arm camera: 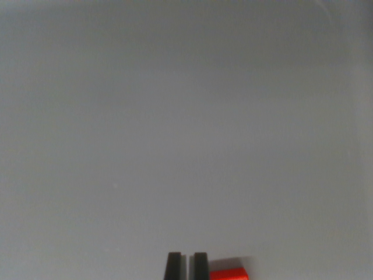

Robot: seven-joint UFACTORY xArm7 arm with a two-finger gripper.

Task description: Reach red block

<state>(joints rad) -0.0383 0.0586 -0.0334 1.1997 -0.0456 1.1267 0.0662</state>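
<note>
Plain grey table (186, 116) fills almost all of what we see, smooth and bare, with a paler strip along the edge at 3 o'clock. Down at 6 o'clock two dark fingertips of our claw (187, 266) poke into the picture. They stand close side by side with only a thin slit of table between them, so our claw is narrow and holds nothing.

Just beside the claw, toward 5 o'clock, sits the red block (228, 273). Only its top corner shows; the rest is cut off by the bottom edge. It looks to be right next to the nearer fingertip, but we cannot tell if they touch.

We think the block is small, hard and light, with flat sides that will not squash. The best place to hold it would be two flat sides facing each other.

We see no words, labels or brand marks anywhere.
</note>
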